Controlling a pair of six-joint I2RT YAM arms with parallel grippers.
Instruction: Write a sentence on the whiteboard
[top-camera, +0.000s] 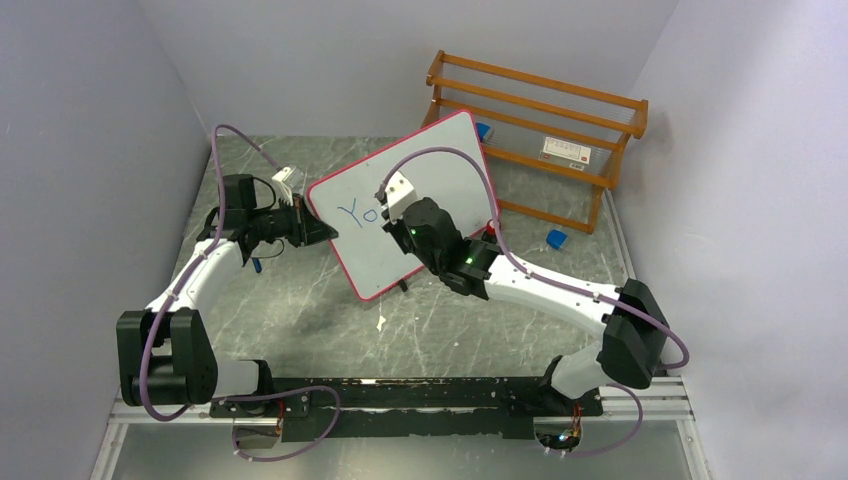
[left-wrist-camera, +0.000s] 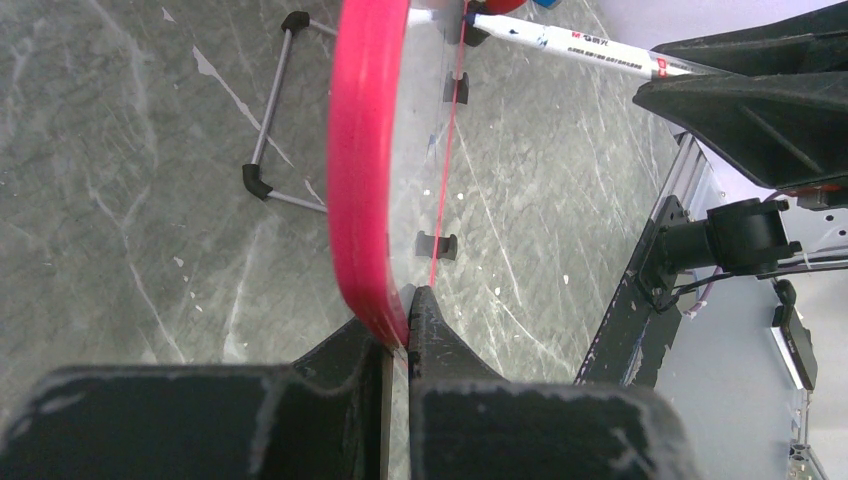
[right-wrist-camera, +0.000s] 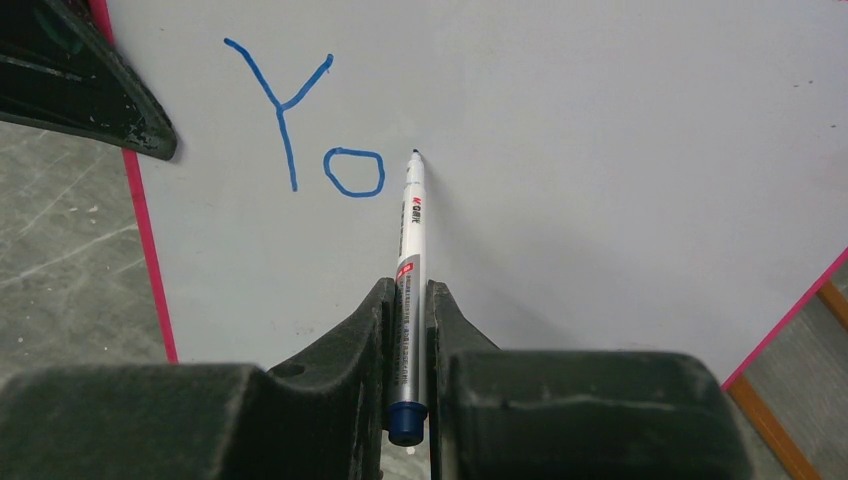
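Close up: marker (right-wrist-camera: 411, 240) tip beside sentence (right-wrist-camera: 285, 140)

The left arm (top-camera: 200, 275) reaches from the lower left toward frame centre, the left hand (top-camera: 322, 234) pinched tight on the whiteboard (top-camera: 440, 160) edge. The right arm (top-camera: 560, 290) stretches in from the lower right, the right hand (right-wrist-camera: 410, 292) clamped around a marker (right-wrist-camera: 412, 225).

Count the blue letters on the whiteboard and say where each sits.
2: a Y near the whiteboard's left edge, and an o just right of it. None appears hidden.
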